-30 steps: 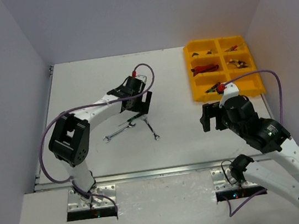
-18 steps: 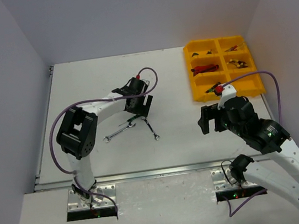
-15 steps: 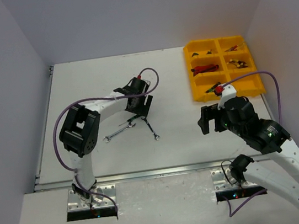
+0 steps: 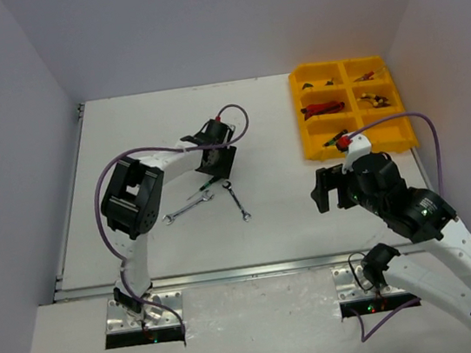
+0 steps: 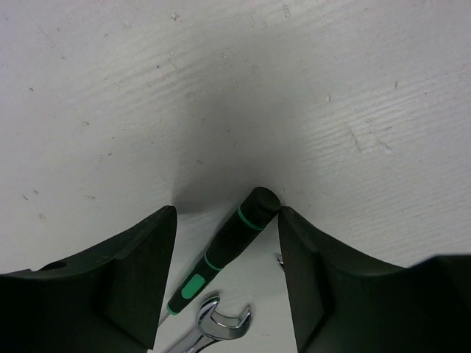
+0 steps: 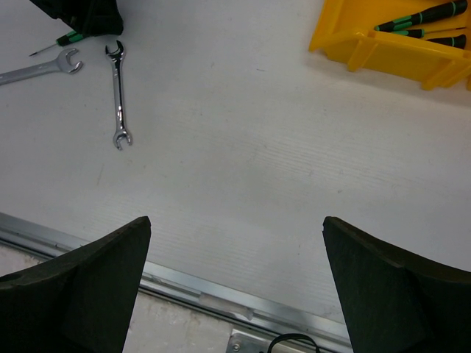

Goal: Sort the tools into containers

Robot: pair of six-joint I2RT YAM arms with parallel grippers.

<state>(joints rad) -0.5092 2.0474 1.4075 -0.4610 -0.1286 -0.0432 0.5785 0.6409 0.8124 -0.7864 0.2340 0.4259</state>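
Currently my left hand (image 5: 227, 224) is down at the counter (image 4: 124, 131) with its jaws apart. The green-handled screwdriver (image 5: 221, 254) lies between the two fingers, with its handle end pointing away from the wrist. I cannot tell whether either finger touches it. Just beside the screwdriver's handle lies the open end of one silver wrench (image 4: 189, 207). The second wrench (image 4: 237, 201) lies close by to its right, and the two do not touch.

My right hand (image 6: 235, 228) hangs above the counter, fingers spread wide and holding nothing, near the yellow tray (image 4: 300, 119) at the far right of the counter. The tray's near-left compartment holds green-and-black screwdrivers (image 6: 419, 18), and the middle-left one holds red-and-black cutters (image 4: 323, 109). The other tools in the tray are too small for me to name.
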